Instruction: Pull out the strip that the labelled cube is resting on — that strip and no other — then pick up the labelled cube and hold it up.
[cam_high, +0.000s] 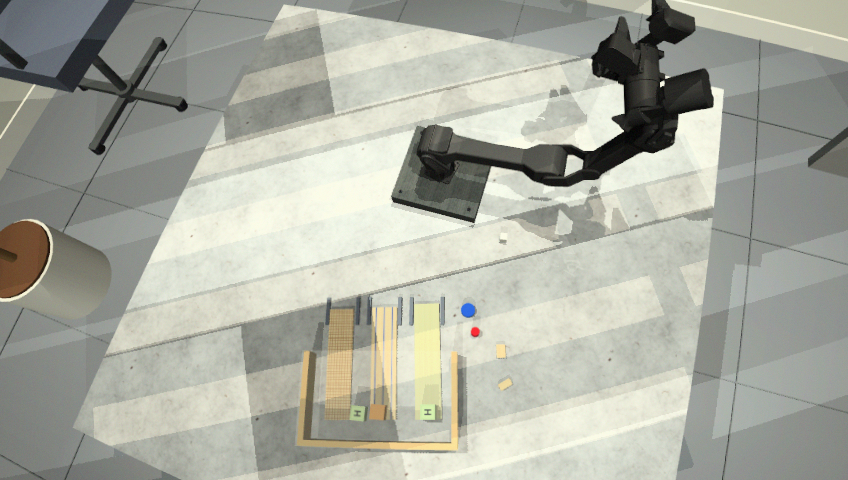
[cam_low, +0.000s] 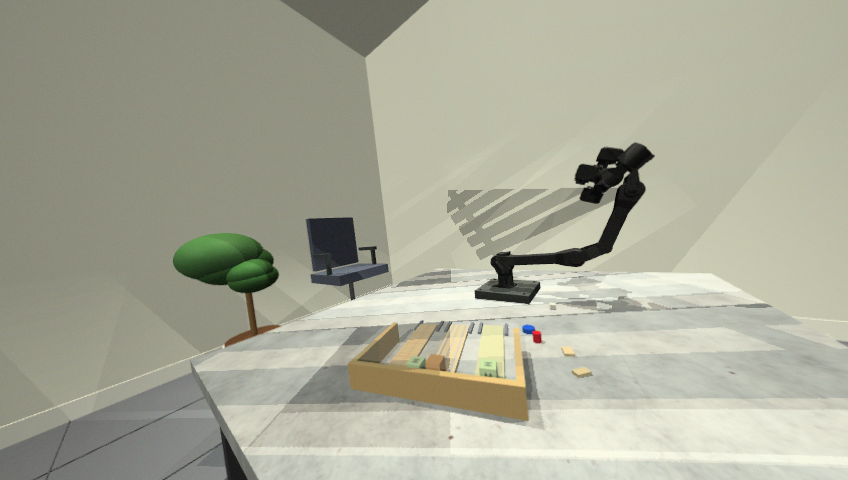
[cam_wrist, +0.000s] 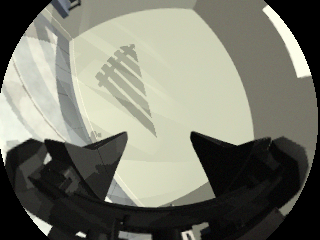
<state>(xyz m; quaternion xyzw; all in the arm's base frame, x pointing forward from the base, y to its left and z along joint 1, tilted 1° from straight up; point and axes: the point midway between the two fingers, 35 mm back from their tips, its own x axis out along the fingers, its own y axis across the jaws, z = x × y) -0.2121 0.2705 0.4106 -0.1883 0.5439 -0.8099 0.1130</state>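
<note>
Three strips lie side by side: a woven brown strip (cam_high: 339, 368) (cam_low: 418, 337), a tan striped strip (cam_high: 389, 350) and a pale yellow strip (cam_high: 427, 350) (cam_low: 492, 340). A green cube marked H (cam_high: 427, 411) (cam_low: 487, 368) rests on the near end of the yellow strip. Another green cube marked H (cam_high: 357, 413) (cam_low: 415, 362) sits at the brown strip's right edge; whether it overlaps that strip is unclear. A plain orange-brown cube (cam_high: 377, 411) (cam_low: 435, 362) is at the striped strip's near end. My gripper (cam_wrist: 159, 135) is open and empty, raised high, far from the strips.
A wooden three-sided frame (cam_high: 306, 398) (cam_low: 440, 389) surrounds the strips' near ends. Short grey bars flank their far ends. A blue disc (cam_high: 468, 309) (cam_low: 528, 328), a red cylinder (cam_high: 474, 331) (cam_low: 536, 337) and two tan blocks lie to the right. A small white cube (cam_high: 503, 237) lies near the arm's base.
</note>
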